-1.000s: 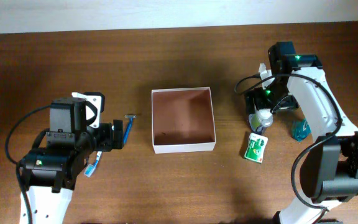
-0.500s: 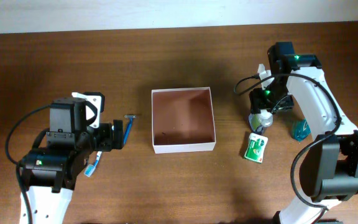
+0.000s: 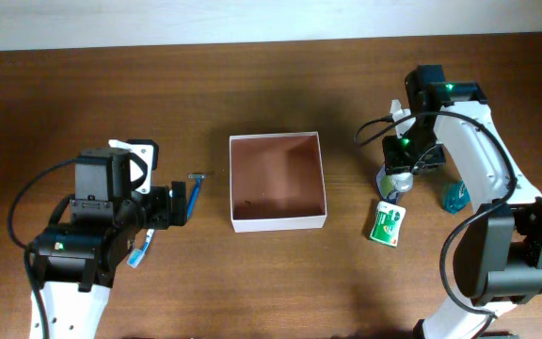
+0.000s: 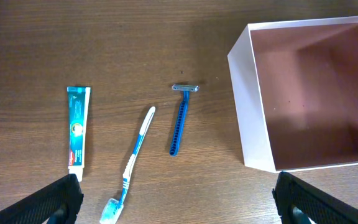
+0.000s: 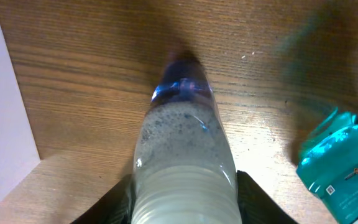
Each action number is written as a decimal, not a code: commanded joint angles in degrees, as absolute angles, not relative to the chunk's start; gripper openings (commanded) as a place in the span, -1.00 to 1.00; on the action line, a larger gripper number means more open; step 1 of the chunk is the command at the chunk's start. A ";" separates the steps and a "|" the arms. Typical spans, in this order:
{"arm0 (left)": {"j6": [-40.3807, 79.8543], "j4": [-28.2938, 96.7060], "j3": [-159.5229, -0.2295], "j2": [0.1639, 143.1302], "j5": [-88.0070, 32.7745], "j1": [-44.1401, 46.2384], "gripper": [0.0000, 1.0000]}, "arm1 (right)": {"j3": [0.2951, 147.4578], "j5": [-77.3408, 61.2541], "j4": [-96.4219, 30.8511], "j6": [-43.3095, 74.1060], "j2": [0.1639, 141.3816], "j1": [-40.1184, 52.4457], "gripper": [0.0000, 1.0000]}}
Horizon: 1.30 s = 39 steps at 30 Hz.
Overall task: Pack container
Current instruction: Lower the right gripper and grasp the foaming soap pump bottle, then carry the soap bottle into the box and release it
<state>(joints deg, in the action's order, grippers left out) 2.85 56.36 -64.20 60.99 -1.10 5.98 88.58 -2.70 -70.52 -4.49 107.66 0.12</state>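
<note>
Change over last second: minimal. Right gripper point(image 5: 182, 202) sits slightly lower, fingers pinching small clear plastic bottle with white ribbed cap point(image 5: 182, 134); lift not begun, I judge. Left gripper point(image 4: 179, 205) spread wide, idle. Square white-walled, reddish-brown-lined container point(image 3: 280, 223) at table centre, left of bottle, empty.

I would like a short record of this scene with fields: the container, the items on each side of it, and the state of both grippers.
container: white box, open top, reddish-brown inside, no item in it
left of container: blue razor, toothbrush and toothpaste tube, lying apart on the table
right of container: green packet, teal item, clear bottle
left gripper: open, holds nothing, above the razor area
right gripper: closed on the clear bottle
packed so far: nothing
</note>
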 commanded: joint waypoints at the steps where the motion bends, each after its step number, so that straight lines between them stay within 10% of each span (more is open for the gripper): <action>1: 3.22 56.29 -65.58 61.08 -1.74 5.85 0.99 | 87.90 -3.03 -70.74 -4.25 108.16 -0.08 -0.18; 39: 3.20 56.29 -65.58 61.08 -1.74 5.85 0.99 | 96.47 -5.39 -77.30 -0.95 95.77 2.79 -0.92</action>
